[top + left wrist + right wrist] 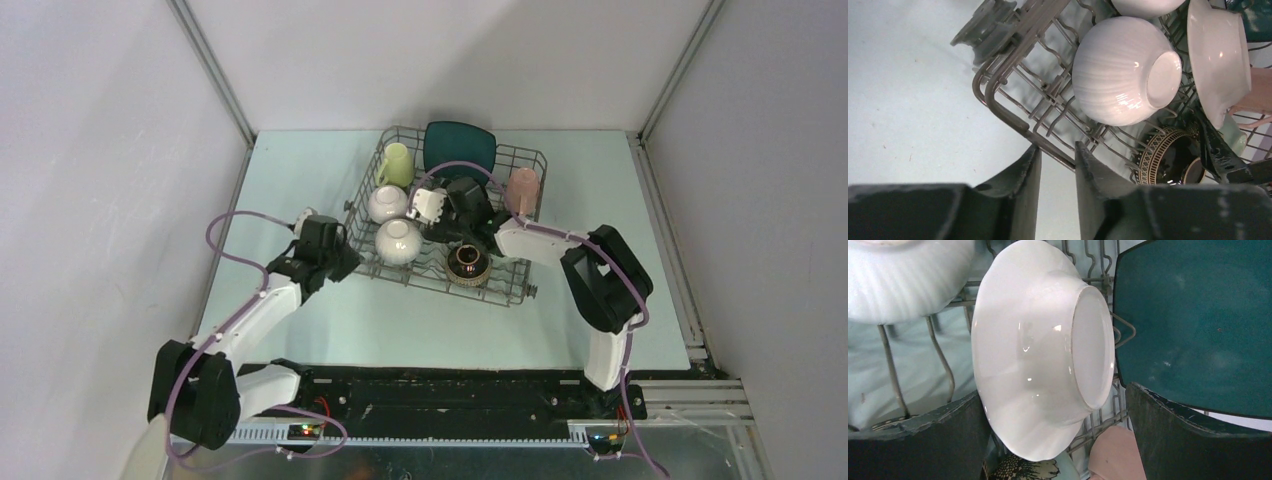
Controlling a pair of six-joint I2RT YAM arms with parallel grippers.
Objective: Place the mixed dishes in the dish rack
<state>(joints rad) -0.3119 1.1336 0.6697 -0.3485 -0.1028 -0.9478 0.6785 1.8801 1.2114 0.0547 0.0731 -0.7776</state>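
The dish rack [520, 275] stands mid-table. It holds a yellow-green mug [397, 163], a teal square plate [459, 148], a pink cup [523, 190], two white bowls [388, 203] [399, 241] and a dark brown bowl [467, 264]. My right gripper [1053, 390] is open inside the rack, its jaws either side of a third white bowl, which stands on edge; the right finger [1168, 430] is clear of the bowl's foot. A pale green bowl [1073, 467] shows just below the white bowl. My left gripper [1057, 146] is open by a narrow gap and empty at the rack's near left rim [1013, 117].
The pale table [300, 180] lies open to the left and in front of the rack. White walls and metal frame posts [215, 75] close in the sides and back. My right arm [600, 280] reaches in over the rack's right front corner.
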